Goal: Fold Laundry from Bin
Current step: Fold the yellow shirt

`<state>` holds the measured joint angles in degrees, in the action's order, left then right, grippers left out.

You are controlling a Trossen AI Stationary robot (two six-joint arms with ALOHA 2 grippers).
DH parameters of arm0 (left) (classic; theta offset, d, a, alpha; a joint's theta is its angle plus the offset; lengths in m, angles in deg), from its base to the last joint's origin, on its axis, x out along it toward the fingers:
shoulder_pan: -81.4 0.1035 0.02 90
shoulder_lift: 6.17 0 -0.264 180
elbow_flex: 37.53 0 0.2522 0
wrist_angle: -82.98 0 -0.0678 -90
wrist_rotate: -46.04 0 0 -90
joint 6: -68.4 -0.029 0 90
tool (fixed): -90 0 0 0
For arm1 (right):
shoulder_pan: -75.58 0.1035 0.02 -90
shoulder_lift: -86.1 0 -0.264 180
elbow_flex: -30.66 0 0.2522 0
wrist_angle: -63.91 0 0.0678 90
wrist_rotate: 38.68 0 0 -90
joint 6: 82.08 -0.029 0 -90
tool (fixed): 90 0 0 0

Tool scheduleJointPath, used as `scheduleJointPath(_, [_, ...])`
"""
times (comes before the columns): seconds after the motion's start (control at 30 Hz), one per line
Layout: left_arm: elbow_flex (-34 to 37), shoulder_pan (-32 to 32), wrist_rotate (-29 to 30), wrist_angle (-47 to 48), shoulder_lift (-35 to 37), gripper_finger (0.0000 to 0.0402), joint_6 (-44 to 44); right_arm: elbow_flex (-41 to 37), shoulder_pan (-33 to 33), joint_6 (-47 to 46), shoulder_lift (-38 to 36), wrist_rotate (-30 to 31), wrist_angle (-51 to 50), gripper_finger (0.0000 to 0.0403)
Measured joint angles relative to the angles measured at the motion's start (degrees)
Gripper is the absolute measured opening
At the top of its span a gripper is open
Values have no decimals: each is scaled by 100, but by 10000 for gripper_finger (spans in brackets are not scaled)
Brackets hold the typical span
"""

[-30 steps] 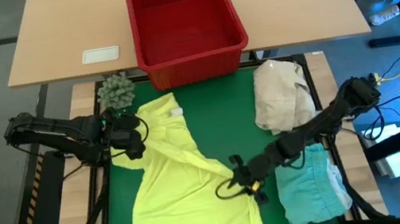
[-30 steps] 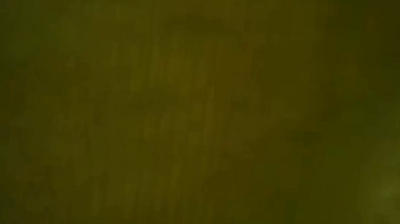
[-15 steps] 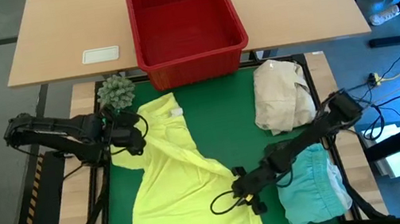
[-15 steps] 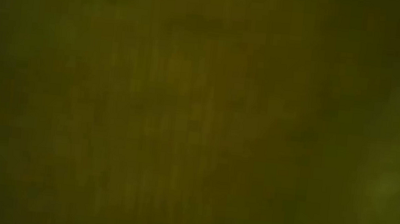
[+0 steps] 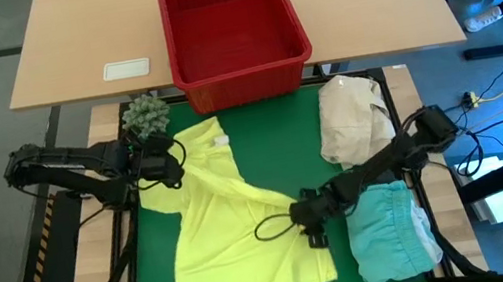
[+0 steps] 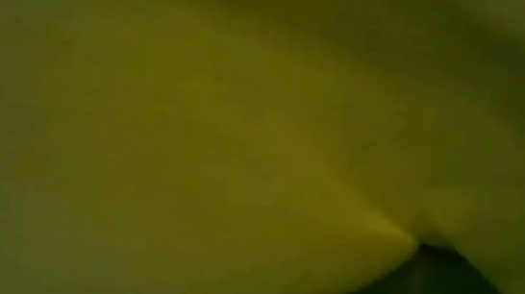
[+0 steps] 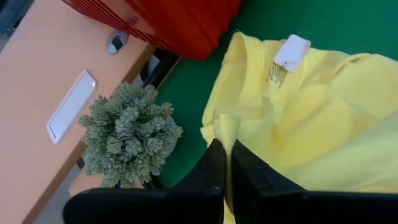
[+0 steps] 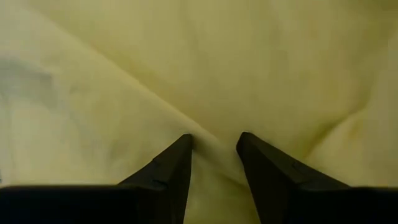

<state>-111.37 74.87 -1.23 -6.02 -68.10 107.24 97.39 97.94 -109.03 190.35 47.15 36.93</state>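
Green mat (image 5: 274, 158) lay below the empty red bin (image 5: 231, 23). Yellow shirt (image 5: 233, 245) was spread on it. Left gripper (image 5: 173, 171) pinched its collar corner; right gripper (image 5: 297, 223), fingers part-spread, prob. straddled a ridge mid-shirt. I'd pull both evenly, keeping tension.

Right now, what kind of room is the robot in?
Probably a lab or workshop, not a home: a green mat on a framed work table, a wooden desk holding a red bin, and loose cables on the floor.
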Motion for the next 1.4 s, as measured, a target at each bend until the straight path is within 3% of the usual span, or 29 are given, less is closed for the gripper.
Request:
scheduleJointPath(0.4, [0, 332, 392, -571, -2, 0, -272, -63, -1081, 26, -814, 1168, -2785, 147])
scheduleJointPath(0.57, [0, 466, 418, -976, -2, 0, -530, -68, -1675, 270, -862, 1476, -3061, 147])
scheduleJointPath(0.7, [0, 518, 379, -989, -2, 0, -607, -43, -1880, 465, -865, 1063, -2830, 147])
scheduleJointPath(0.83, [0, 518, 311, -981, -2, 0, -644, 306, -1632, 491, -871, 649, -2921, 147])
scheduleJointPath(1.03, [0, 518, 163, -970, -2, 0, -655, 1045, -729, 142, -889, 964, -3809, 147])
scheduleJointPath(1.2, [0, 518, 108, -968, -2, 0, -655, 1102, -16, -464, -889, 947, -4101, 147])
scheduleJointPath(1.3, [0, 516, 108, -968, -2, 0, -724, 1095, 264, -221, -873, 928, -4168, 147])
scheduleJointPath(1.4, [0, 516, 108, -976, -2, 0, -748, 1095, 527, 583, -873, 1193, -4052, 147])
